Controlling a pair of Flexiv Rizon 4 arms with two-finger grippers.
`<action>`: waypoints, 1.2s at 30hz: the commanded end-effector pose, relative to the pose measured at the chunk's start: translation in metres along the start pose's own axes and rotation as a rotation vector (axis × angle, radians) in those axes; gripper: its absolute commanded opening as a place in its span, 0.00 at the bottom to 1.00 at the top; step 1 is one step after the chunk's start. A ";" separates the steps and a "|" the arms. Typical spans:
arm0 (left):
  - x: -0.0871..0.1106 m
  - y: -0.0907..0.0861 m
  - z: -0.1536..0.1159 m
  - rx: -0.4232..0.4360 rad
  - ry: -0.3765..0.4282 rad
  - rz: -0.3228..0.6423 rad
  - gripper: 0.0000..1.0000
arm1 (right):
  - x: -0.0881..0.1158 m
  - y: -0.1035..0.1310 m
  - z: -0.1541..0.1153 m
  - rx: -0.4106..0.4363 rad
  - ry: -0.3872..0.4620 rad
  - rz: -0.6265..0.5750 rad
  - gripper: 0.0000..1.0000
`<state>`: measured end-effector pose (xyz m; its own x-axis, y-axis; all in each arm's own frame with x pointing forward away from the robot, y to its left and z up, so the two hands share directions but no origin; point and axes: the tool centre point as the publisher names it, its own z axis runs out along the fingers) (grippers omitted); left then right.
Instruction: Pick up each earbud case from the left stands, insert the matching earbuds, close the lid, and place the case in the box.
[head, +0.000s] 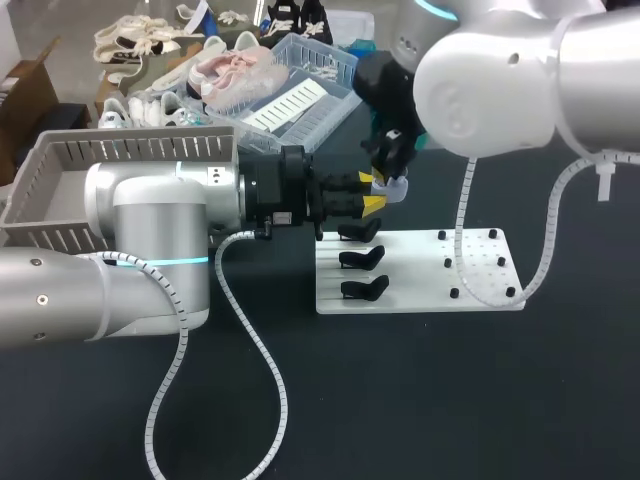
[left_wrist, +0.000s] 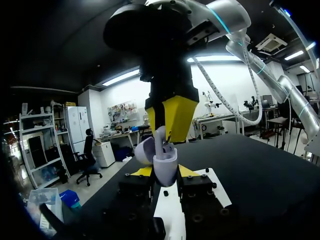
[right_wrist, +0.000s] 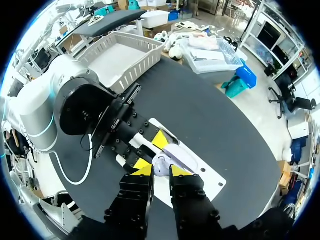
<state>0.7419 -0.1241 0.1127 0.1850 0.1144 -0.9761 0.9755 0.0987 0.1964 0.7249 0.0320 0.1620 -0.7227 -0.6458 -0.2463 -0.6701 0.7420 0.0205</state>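
Observation:
A pale lavender earbud case (head: 397, 188) with its lid open is held just above the white board (head: 420, 298), and my left gripper (head: 374, 193) is shut on it from both sides. In the left wrist view the case (left_wrist: 166, 169) sits between the left gripper's (left_wrist: 165, 172) yellow tips, its lid (left_wrist: 145, 150) tipped back. My right gripper (left_wrist: 167, 133) comes straight down over it, shut on a white earbud (left_wrist: 160, 139) whose end is in the case. The right wrist view shows the case (right_wrist: 161, 164) under the right gripper (right_wrist: 161, 171). Three black stands (head: 362, 258) stand bare on the board's left.
Small black pegs (head: 480, 265) dot the right half of the white board. A grey slatted box (head: 60, 170) sits at the back left, behind my left arm. My left arm's white cable (head: 250, 340) loops over the dark tabletop in front.

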 end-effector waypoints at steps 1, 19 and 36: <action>0.000 -0.001 0.000 -0.004 -0.001 0.002 0.00 | -0.001 0.000 0.002 -0.003 0.002 -0.001 0.00; 0.000 -0.001 0.000 -0.004 -0.001 0.002 0.00 | 0.002 0.000 0.005 -0.014 0.020 0.004 0.37; 0.000 -0.001 0.000 -0.004 -0.001 0.002 0.00 | -0.001 -0.003 -0.013 0.005 -0.032 0.012 0.36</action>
<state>0.7419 -0.1241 0.1126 0.1851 0.1144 -0.9760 0.9755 0.0988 0.1965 0.7299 0.0327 0.1732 -0.7241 -0.6376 -0.2631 -0.6657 0.7458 0.0247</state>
